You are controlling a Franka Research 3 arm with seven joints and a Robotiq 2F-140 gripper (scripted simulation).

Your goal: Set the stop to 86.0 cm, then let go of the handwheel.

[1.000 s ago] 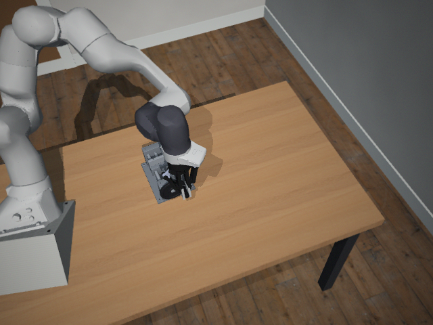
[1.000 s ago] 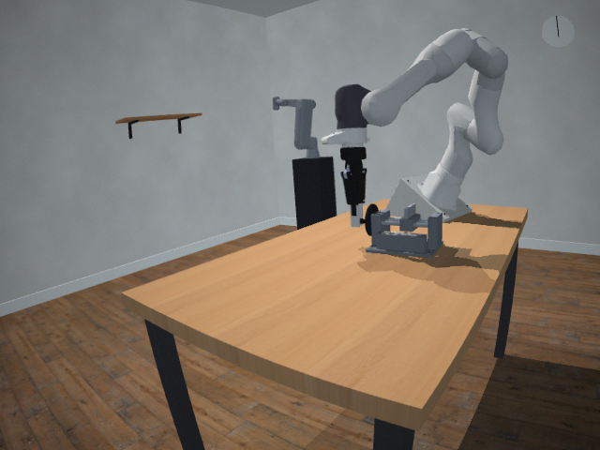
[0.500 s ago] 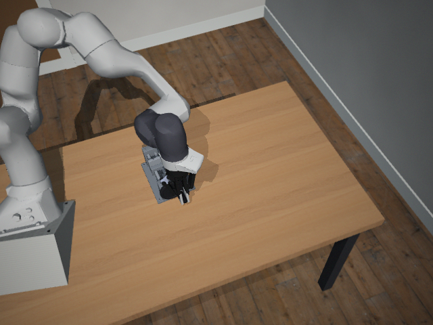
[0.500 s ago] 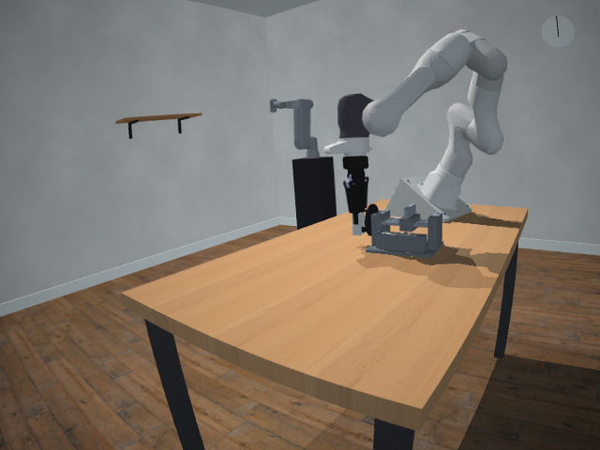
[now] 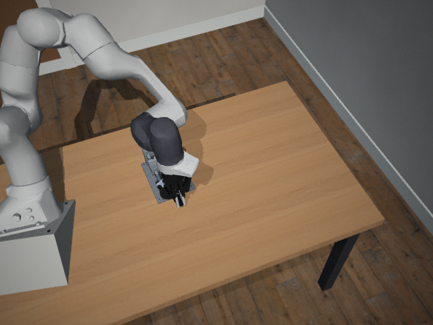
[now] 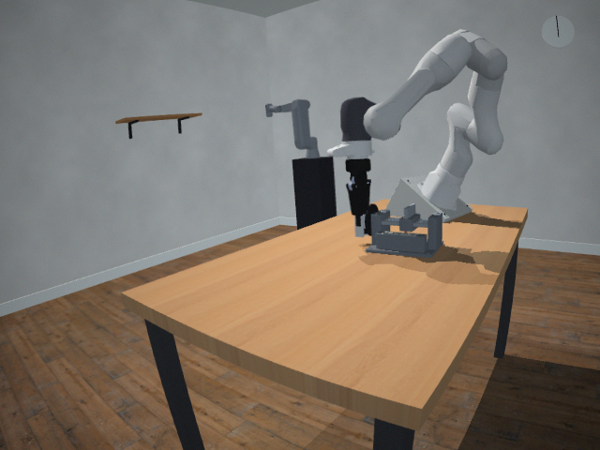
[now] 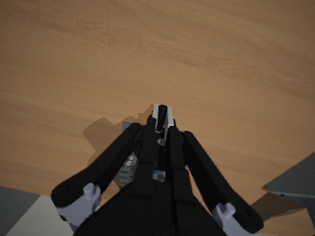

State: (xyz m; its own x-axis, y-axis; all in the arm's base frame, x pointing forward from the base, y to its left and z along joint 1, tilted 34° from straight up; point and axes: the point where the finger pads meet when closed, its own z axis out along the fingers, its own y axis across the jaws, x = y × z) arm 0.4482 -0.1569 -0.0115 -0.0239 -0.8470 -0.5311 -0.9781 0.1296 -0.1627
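Your gripper [image 6: 357, 231] points straight down at the near end of the jig [image 6: 404, 235], the grey fixture sitting on the table [image 6: 300, 309] not far from the arm's pedestal [image 5: 34, 255]. The fingers are almost fully closed and pinched on something narrow. In the wrist view a small dark piece sits between the pale fingertips; it looks like the handwheel's crank handle, though it is too small to be sure.

The handwheel [image 6: 372, 218] is the dark disc at the jig's near end post, just beside the gripper on the exterior view. From above, the wrist hides most of it; you see only the jig's base plate [image 5: 159, 200] and the fingertips poking past its front edge.

The stop [image 6: 411, 216] is a grey block riding the rails between the two end posts, roughly midway, nearer the far post. No scale reading is legible in any view.

Gripper tips hang just above the table surface, beside the base plate.
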